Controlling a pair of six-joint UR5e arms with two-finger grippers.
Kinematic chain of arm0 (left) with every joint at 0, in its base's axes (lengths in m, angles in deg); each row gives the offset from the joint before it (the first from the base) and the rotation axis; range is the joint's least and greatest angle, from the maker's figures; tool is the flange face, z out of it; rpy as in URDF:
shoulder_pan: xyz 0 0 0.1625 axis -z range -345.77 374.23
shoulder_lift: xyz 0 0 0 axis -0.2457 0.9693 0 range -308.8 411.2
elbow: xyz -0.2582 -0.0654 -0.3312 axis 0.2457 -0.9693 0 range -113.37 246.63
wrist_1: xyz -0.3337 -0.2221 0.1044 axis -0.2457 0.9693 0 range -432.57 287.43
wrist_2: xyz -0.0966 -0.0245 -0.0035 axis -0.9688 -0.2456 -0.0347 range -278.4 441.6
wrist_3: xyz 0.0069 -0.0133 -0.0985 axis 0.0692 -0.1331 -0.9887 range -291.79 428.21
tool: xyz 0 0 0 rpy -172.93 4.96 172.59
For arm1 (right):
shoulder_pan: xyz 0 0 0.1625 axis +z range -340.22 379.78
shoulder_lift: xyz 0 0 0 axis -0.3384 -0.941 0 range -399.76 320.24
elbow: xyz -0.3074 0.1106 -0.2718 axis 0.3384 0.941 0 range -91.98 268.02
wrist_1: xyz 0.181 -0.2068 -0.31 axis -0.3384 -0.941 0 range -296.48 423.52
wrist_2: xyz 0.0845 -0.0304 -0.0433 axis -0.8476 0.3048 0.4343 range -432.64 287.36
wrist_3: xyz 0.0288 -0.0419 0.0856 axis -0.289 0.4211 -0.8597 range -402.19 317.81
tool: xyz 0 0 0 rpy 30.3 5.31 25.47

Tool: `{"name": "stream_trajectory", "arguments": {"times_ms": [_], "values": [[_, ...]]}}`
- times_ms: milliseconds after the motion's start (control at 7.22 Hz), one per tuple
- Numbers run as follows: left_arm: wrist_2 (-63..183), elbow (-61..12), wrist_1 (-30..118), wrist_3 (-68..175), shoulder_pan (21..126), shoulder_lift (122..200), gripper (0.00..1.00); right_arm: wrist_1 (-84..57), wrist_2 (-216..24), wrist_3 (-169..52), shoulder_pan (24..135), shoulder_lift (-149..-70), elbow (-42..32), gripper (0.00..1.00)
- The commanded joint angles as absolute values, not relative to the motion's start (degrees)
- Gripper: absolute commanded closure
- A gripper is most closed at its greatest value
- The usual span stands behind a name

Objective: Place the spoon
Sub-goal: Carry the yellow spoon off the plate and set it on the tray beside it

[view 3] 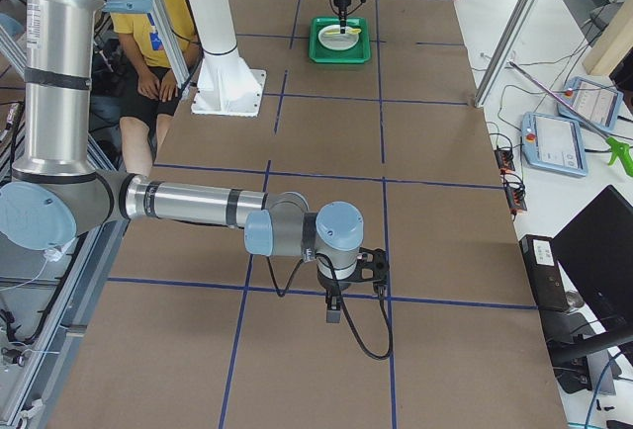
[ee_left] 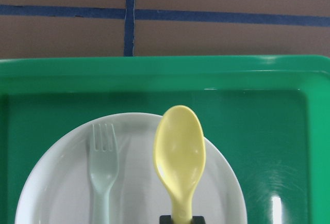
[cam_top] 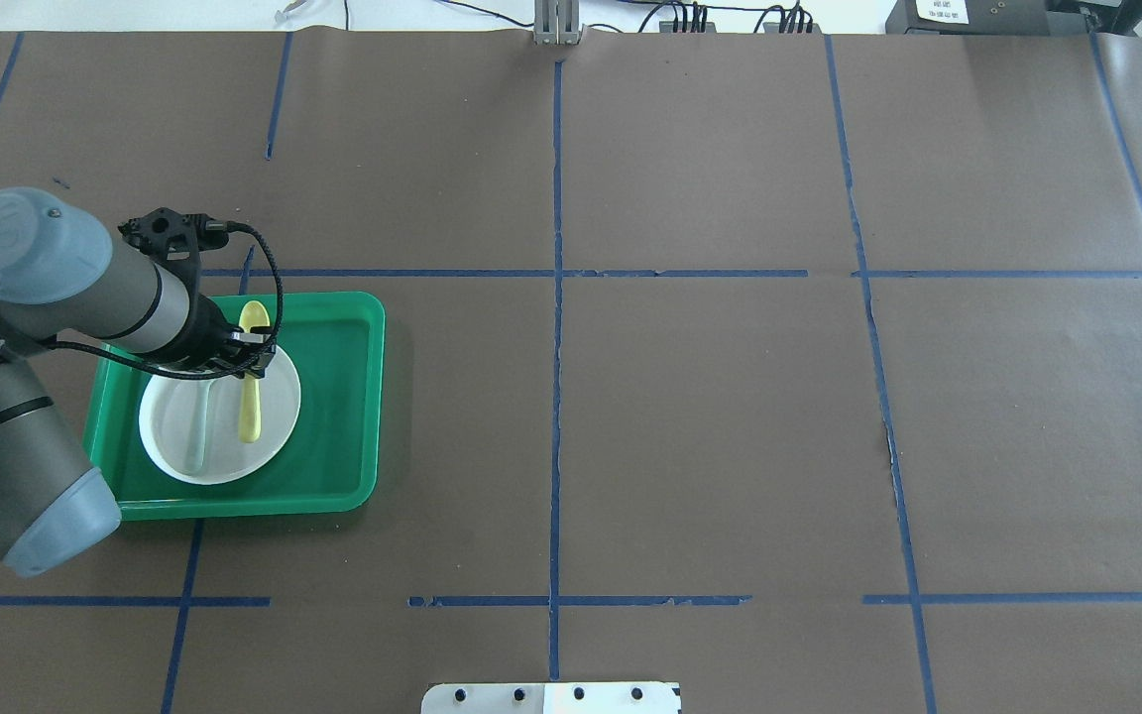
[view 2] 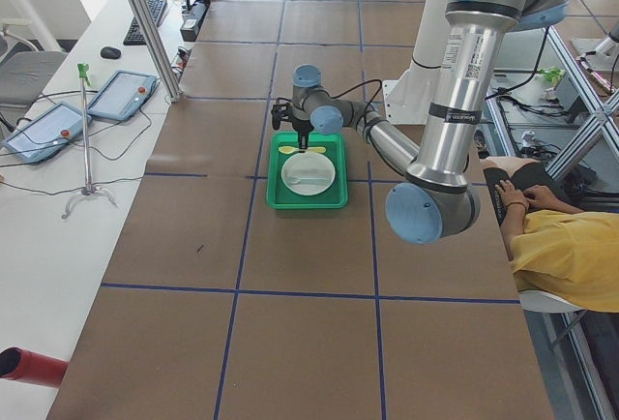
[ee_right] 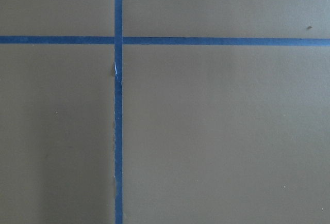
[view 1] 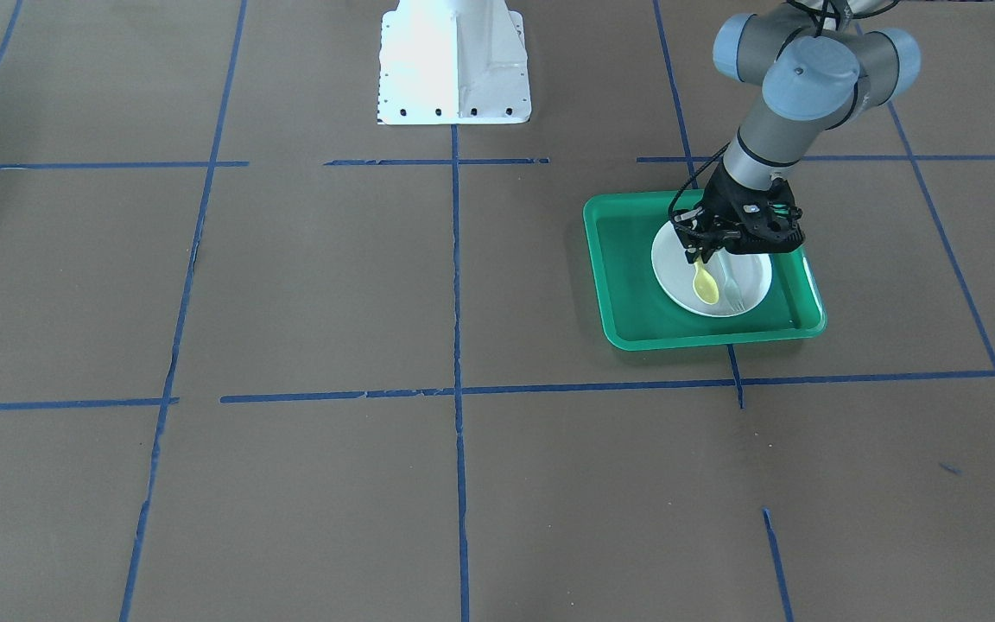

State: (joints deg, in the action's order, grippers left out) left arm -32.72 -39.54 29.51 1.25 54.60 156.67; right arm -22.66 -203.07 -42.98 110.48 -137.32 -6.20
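Observation:
My left gripper (view 1: 698, 256) is shut on the handle of the small yellow spoon (view 1: 706, 283) and holds it low over the white plate (view 1: 752, 276) in the green tray (view 1: 636, 259). In the overhead view the gripper (cam_top: 249, 365) grips the spoon (cam_top: 253, 319) near its middle, with the bowl pointing away from me. The left wrist view shows the spoon bowl (ee_left: 179, 152) over the plate's far rim (ee_left: 67, 146). My right gripper (view 3: 334, 312) hangs over bare table far from the tray; I cannot tell whether it is open or shut.
A pale grey-green fork (ee_left: 103, 167) lies on the plate next to the spoon. The tray (cam_top: 333, 397) sits on brown paper marked with blue tape lines. The white robot base (view 1: 454, 65) stands mid-table at my side.

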Motion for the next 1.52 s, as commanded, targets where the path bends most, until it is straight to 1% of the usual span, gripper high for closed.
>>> {"name": "stream_trajectory", "arguments": {"times_ms": [0,415,554,692,831,969,1108,1246,1385], "values": [[-32.5,-33.7,29.2,-4.1,51.6,162.4,1.0,-22.6,-203.1,-43.0,110.5,-137.3,-6.2,0.0],[-32.4,-33.5,29.2,-4.1,48.6,162.4,1.0,-22.6,-203.1,-42.9,110.5,-137.3,-6.2,0.0],[-32.2,-33.6,29.3,-3.7,48.6,162.4,0.72,-22.7,-203.1,-43.0,110.5,-137.3,-6.2,0.0],[-32.1,-33.7,29.3,-3.4,48.6,162.3,0.18,-22.7,-203.1,-42.9,110.5,-137.3,-6.2,0.0],[-32.1,-34.6,29.2,-3.4,48.6,162.2,0.01,-22.7,-203.1,-43.0,110.5,-137.3,-6.2,0.0],[-32.4,-36.3,29.1,-3.4,48.9,162.1,0.0,-22.7,-203.1,-43.0,110.5,-137.3,-6.2,0.0],[-32.6,-39.6,28.6,-3.3,50.2,161.1,0.0,-22.7,-203.1,-43.0,110.5,-137.3,-6.2,0.0],[-32.7,-41.8,28.5,-1.6,54.2,158.7,0.0,-22.7,-203.1,-43.0,110.5,-137.3,-6.2,0.0],[-32.9,-43.2,26.7,8.9,59.8,155.9,0.0,-22.6,-203.1,-43.0,110.5,-137.3,-6.2,0.0]]}}
